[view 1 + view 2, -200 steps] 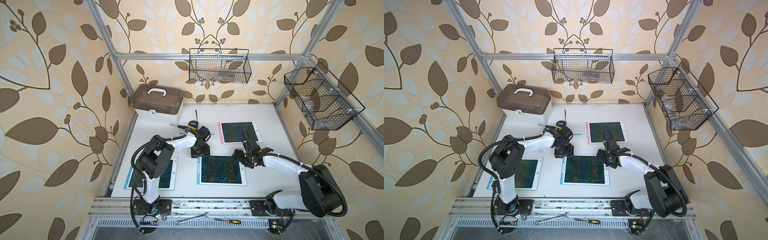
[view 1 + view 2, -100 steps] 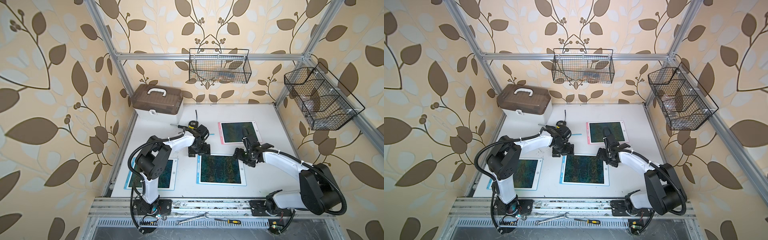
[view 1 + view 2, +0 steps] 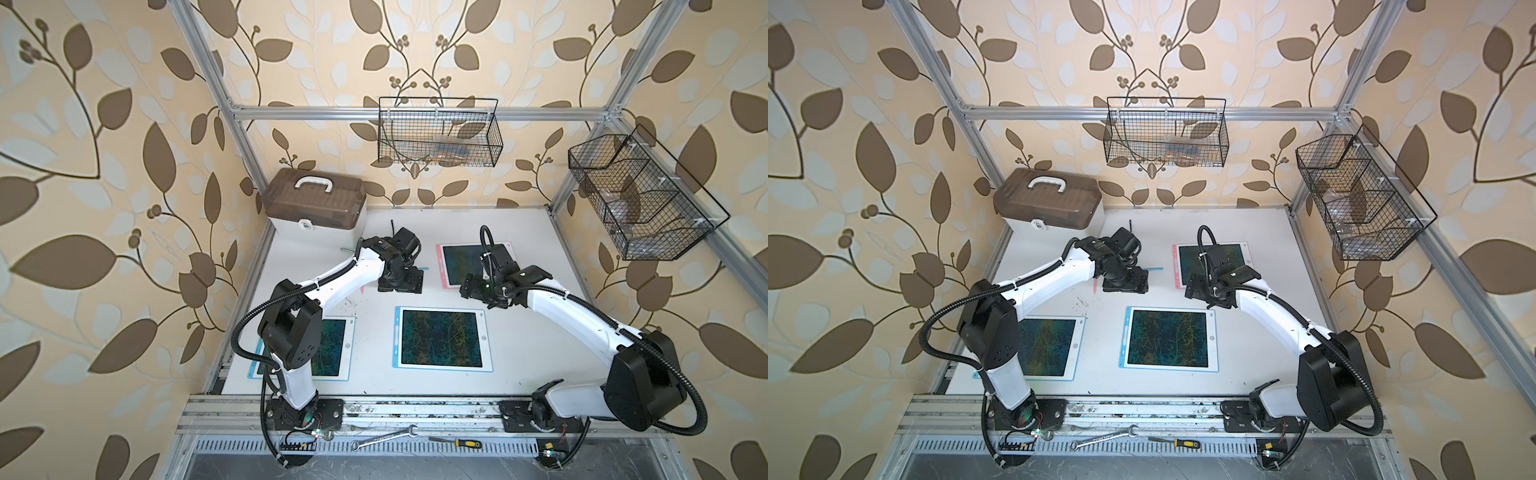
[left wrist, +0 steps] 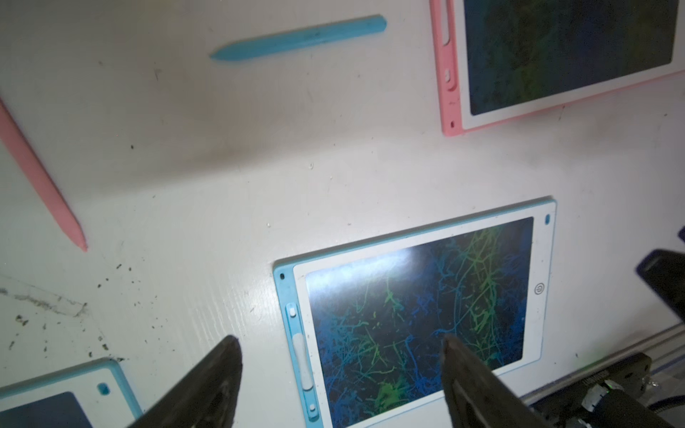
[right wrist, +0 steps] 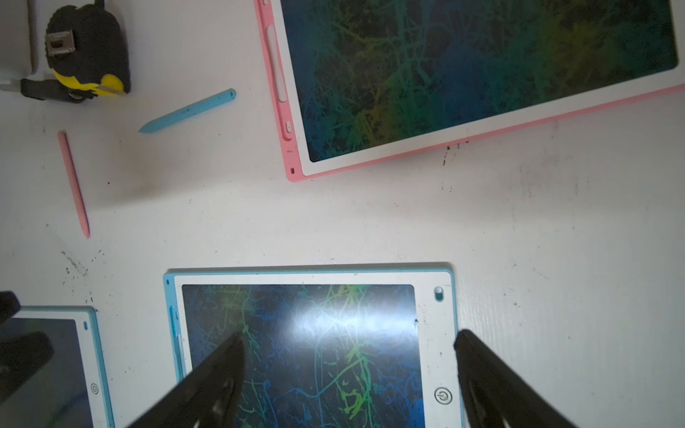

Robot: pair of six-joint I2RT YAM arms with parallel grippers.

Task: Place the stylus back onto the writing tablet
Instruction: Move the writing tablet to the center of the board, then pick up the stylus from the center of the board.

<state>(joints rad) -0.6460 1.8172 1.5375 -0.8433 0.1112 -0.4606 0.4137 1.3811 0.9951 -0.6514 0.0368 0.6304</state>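
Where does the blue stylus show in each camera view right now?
Top view: blue stylus pokes out between left gripper and pink tablet.
Top view: partly visible; left gripper seems to hide the rest.
Left wrist: blue stylus lies flat beside pink tablet.
Right wrist: blue stylus lies between tape measure and pink tablet.
Shared landmark: pink tablet.

The left arm [image 3: 332, 282] and right arm [image 3: 573, 316] share white tubular links between black joint housings. Ribbed black cable conduit [image 3: 248, 316] loops beside each. Black base plates [image 3: 330, 409] sit at six o'clock. The left pincer [image 4: 339, 339] has black wedge fingers [image 4: 207, 385].
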